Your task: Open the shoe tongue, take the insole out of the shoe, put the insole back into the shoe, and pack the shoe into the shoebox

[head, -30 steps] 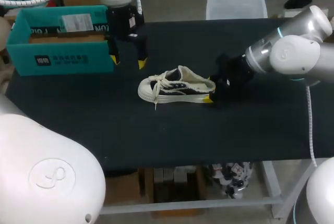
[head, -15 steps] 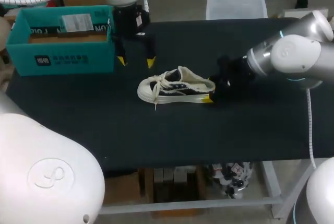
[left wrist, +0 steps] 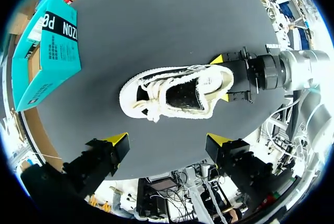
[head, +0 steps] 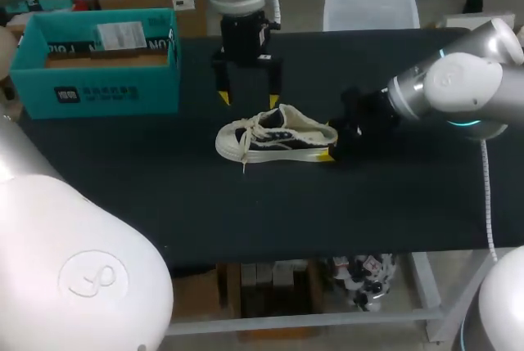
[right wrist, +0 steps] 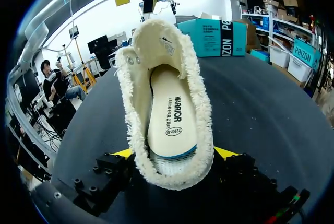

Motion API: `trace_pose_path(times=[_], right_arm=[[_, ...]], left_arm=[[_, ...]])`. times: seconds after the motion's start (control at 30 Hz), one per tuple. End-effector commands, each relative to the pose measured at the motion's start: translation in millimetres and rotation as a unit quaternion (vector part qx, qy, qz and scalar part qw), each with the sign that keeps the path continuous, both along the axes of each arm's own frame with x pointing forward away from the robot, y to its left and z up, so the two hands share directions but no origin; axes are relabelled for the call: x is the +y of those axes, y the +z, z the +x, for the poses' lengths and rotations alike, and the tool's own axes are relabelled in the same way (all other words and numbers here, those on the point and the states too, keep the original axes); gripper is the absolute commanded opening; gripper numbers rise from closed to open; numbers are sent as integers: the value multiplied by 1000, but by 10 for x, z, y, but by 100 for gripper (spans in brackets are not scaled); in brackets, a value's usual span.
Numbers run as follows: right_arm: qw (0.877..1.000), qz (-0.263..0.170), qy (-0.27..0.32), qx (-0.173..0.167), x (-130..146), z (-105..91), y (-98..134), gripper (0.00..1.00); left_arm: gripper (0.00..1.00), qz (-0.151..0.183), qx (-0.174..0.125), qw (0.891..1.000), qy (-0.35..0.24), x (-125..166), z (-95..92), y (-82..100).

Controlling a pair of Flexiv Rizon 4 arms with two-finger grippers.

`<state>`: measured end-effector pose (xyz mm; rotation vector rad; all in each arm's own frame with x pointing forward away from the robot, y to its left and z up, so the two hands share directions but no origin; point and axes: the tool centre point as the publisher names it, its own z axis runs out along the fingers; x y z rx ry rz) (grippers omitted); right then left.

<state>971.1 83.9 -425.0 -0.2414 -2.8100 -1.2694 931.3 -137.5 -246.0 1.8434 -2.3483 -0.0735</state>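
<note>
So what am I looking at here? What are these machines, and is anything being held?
These are two robot arms at a black table. The large picture comes from a fixed camera above and behind them; each round one from a camera on one arm's wrist. On the table are a cream-and-black shoe and, apart from it, a teal shoebox. The right end effector grips the shoe's heel between its two yellow-tipped fingers; its wrist camera looks into the shoe, where the insole lies. The left end effector hangs open above the shoe, holding nothing.
</note>
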Motion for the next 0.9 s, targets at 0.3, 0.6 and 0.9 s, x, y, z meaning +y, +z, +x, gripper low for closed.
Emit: trace_pose_path(times=[0.3,0.6,0.9], right_arm=[[1000,1,0,0,6,-15,-37,0],[1000,1,0,0,6,-15,-37,0],[1000,1,0,0,6,-15,-37,0]], left_arm=[[100,51,16,999,0,-310,364,-210],[97,59,12,998,9,-453,489,-317],[48,82,32,996,21,-491,471,-480]])
